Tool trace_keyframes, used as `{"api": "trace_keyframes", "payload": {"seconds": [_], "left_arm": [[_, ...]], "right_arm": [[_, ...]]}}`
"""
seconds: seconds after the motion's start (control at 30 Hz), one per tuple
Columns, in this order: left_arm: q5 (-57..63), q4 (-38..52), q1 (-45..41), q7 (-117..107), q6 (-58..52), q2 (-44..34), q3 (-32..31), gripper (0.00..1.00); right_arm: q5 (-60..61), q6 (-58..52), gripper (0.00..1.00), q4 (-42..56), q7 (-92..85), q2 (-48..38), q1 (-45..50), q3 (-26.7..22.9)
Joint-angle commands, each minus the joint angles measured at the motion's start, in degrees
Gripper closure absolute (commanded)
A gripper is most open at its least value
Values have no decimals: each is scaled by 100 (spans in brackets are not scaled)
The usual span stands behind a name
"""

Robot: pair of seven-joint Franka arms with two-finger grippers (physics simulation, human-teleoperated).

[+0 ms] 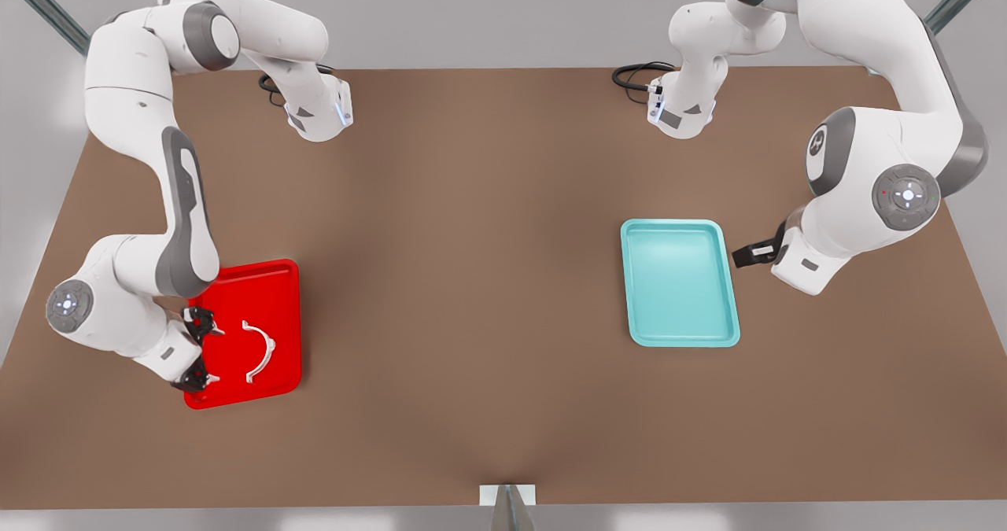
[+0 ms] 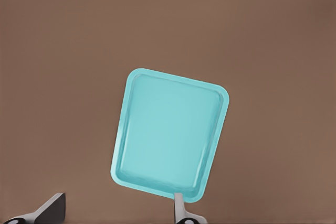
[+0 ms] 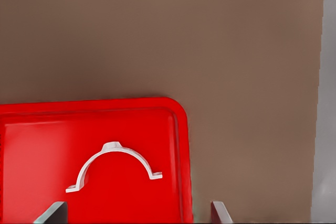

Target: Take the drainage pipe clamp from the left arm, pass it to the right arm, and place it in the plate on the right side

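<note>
At the front view's eight o'clock, the drainage pipe clamp (image 1: pixel 259 349) lies in the plate (image 1: pixel 277 279), delivery apparently done; right gripper (image 1: pixel 201 350) beside it, fingers spread and empty; left gripper (image 1: pixel 746 254), fingers parted and empty, waits by the teal tray (image 1: pixel 680 283).

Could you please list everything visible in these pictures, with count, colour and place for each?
drainage pipe clamp: one, white, lying free inside the red plate, apart from both grippers.
plate: one, red, on the table at the front view's left.
teal tray: one, teal, nothing in it, on the table at the front view's right.
table: one, brown, under both trays.
cables: two black loops, at the table's far edge by the arm bases.
right gripper: one, black, fingers open, over the red plate's outer edge beside the clamp, holding nothing.
left gripper: one, black, fingers open, beside the teal tray's outer edge, holding nothing.
</note>
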Motion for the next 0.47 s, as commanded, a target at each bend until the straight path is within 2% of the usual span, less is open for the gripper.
{"api": "trace_keyframes", "payload": {"seconds": [0.0,0.03,0.07,0.13,0.23,0.43], "left_arm": [[6,2,-5,825,-8,-7,-1,0],[6,2,4,825,-8,-7,-1,0],[6,11,4,825,-8,-7,-1,0],[6,3,4,825,-8,-7,-1,0],[6,11,13,825,-17,-7,-1,0],[6,3,13,825,-17,-7,-1,0]], "right_arm": [[-201,-1741,0,262,6755,-127,268,15],[-316,-2278,0,596,8632,-171,585,6],[-369,-2401,0,518,8702,-390,585,15],[-369,-2795,0,-45,8711,-1515,480,-20],[-228,-3404,0,-404,8746,-2183,242,-91],[-228,-3359,0,-669,8949,-2500,181,-82]]}}
